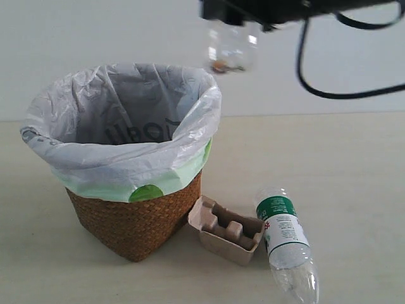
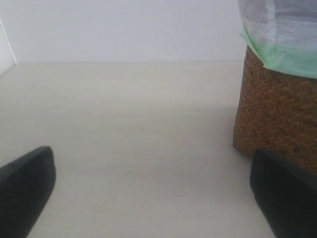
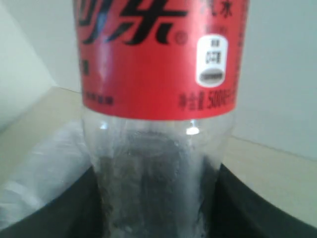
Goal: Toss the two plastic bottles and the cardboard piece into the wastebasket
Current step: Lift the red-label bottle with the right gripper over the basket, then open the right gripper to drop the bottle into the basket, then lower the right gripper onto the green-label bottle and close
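Note:
High over the right rim of the wastebasket (image 1: 136, 228) hangs the red-label bottle (image 1: 231, 49), and my right gripper (image 1: 243, 16) is shut on it. The right wrist view is filled by that bottle (image 3: 158, 64), its clear body pinched between the black fingers (image 3: 257, 208); the whitish liner (image 3: 34, 168) lies below. The green-and-white-label bottle (image 1: 286, 242) lies on the table right of the basket. Between them sits the beige cardboard piece (image 1: 226, 229), close to the wicker. My left gripper (image 2: 153, 198) is open low over bare table, the wastebasket (image 2: 277, 114) beside one finger.
The beige table (image 1: 342, 164) runs back to a white wall. A black cable (image 1: 345, 92) loops down from the right arm at the top right. In the exterior view the left arm is out of sight.

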`<state>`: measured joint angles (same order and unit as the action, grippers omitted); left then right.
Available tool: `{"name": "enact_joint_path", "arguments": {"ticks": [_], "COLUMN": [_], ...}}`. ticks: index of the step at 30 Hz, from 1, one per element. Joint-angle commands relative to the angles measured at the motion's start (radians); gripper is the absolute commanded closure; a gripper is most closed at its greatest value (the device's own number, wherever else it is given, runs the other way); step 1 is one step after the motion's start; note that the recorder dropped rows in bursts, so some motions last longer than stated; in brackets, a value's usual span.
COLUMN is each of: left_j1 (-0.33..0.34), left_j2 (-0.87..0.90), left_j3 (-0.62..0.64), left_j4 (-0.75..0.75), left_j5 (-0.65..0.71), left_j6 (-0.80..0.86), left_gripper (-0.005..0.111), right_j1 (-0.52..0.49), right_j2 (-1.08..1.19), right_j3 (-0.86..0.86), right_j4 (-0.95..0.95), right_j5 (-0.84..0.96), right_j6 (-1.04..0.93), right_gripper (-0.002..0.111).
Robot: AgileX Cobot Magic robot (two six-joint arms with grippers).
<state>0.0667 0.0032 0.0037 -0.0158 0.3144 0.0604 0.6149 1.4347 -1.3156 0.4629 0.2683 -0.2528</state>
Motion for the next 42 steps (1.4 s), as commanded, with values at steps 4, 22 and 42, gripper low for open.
{"name": "enact_joint_path", "arguments": {"ticks": [4, 22, 42], "left_j1": [-0.007, -0.007, -0.007], "left_j2": [-0.003, -0.003, -0.003], "left_j3": [-0.004, -0.004, -0.004], "left_j4": [-0.002, -0.002, -0.002], "left_j5": [-0.008, -0.008, -0.008], "left_j6": [-0.009, -0.009, -0.009], "left_gripper": [-0.001, -0.001, -0.001], "right_j1": [0.119, -0.369, -0.407], "right_j2": [0.076, 0.103, 0.103], "right_j3": [-0.264, -0.22, 0.153], "right_j4": [0.02, -0.702, -0.301], "right_j5": [0.002, 0.881, 0.74], "right_j6": [0.031, 0.444, 0.253], "right_gripper": [0.021, 0.03, 0.049]}}
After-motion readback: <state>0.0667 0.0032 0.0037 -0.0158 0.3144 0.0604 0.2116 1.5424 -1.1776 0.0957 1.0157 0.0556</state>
